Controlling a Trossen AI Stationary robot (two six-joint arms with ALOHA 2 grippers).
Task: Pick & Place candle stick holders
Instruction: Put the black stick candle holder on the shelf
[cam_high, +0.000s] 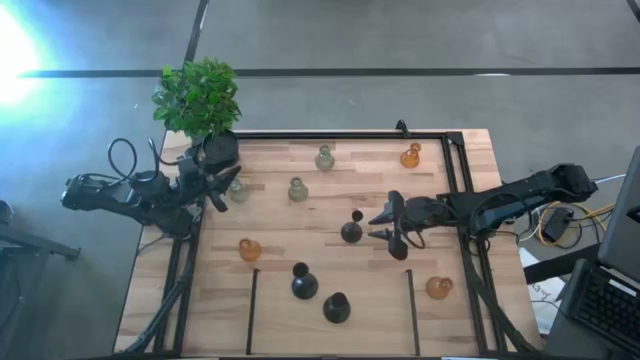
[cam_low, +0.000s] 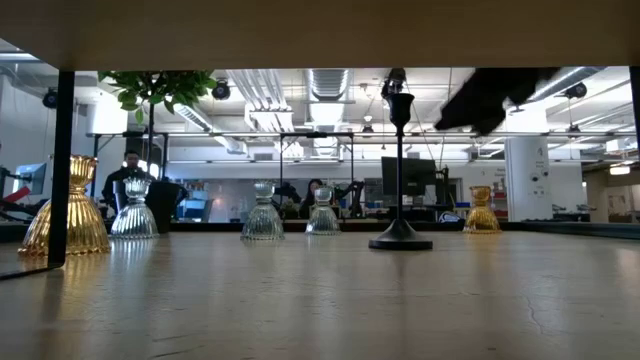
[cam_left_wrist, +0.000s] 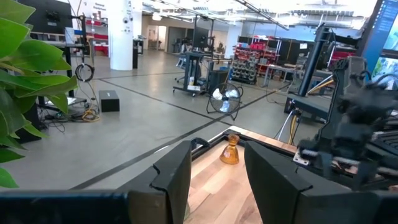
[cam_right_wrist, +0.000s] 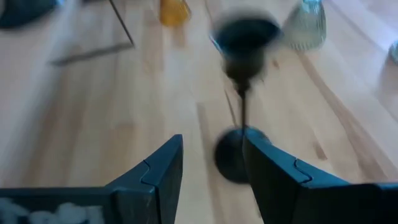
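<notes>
A tall black candle stick holder (cam_high: 352, 229) stands upright on its round base near the table's middle, with a thin stem and a cup on top (cam_right_wrist: 245, 36). My right gripper (cam_high: 377, 227) is open just to its right and tipped downward. Its fingers (cam_right_wrist: 163, 167) are level with the upper stem and stop short of it. Other holders stand on their bases: pale green-grey ones (cam_high: 298, 189), amber ones (cam_high: 249, 249) and squat black ones (cam_high: 304, 283). My left gripper (cam_high: 218, 190) waits open at the left edge beside the plant, with nothing between its fingers (cam_left_wrist: 177, 177).
A potted green plant (cam_high: 198, 97) stands at the far left corner. Black frame rails (cam_high: 455, 170) run along the far, left and right edges. Two short black lines (cam_high: 250, 310) mark the near part of the table. A laptop (cam_high: 610, 300) sits off the right side.
</notes>
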